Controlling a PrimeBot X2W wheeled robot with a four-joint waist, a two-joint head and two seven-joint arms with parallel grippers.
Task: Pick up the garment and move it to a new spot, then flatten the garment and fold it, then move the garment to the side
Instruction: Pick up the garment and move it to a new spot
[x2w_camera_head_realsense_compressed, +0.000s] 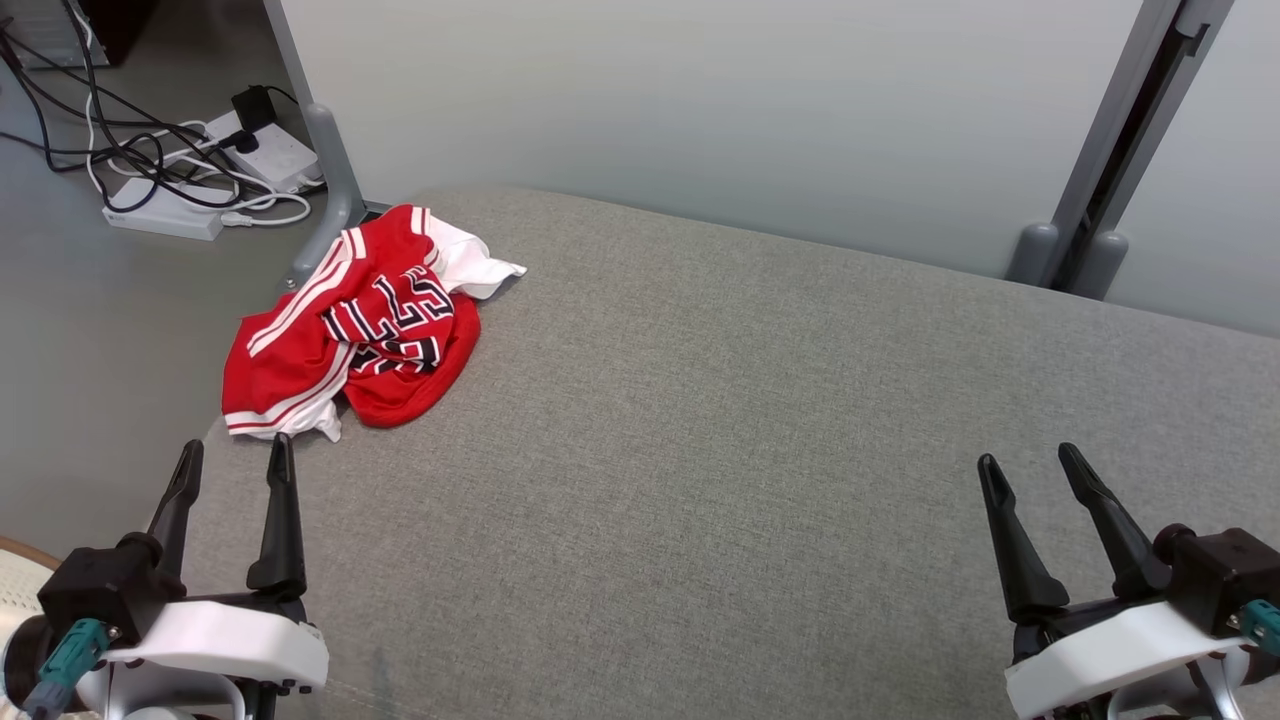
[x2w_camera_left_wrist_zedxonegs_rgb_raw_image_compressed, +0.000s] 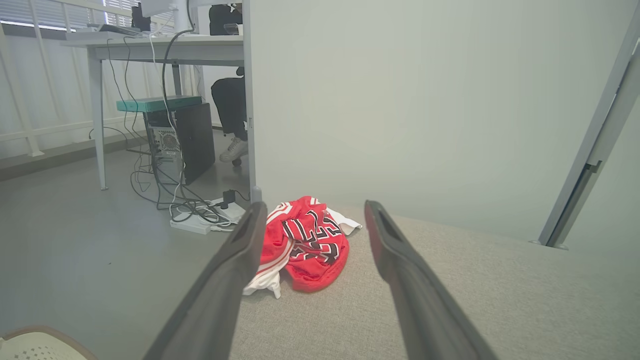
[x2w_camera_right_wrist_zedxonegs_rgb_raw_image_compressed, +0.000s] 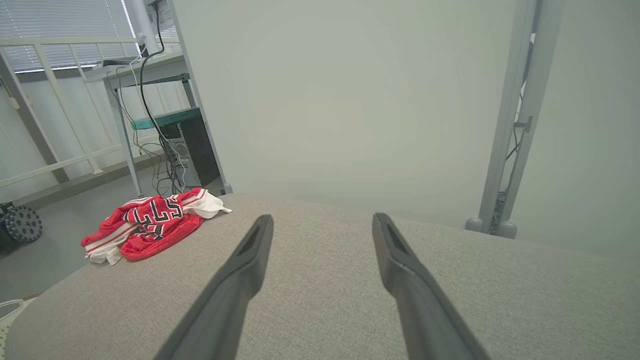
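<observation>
Grey padded surface (x2w_camera_head_realsense_compressed: 700, 450), crumpled red garment (x2w_camera_head_realsense_compressed: 300, 360) — black block lettering, creased, unreadable

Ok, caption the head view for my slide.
Crumpled red jersey lies at the far-left corner of the grey surface; left tool and right tool are open and empty.

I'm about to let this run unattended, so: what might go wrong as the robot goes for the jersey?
1. The red jersey lies bunched at the left edge of the grey surface; a nudge from the open left gripper might push it off toward the floor cables.
2. It is crumpled in layers, so a pinch may catch several folds and complicate flattening.
3. The open right gripper sits far from it, so a two-handed grasp needs a long reach.
</observation>
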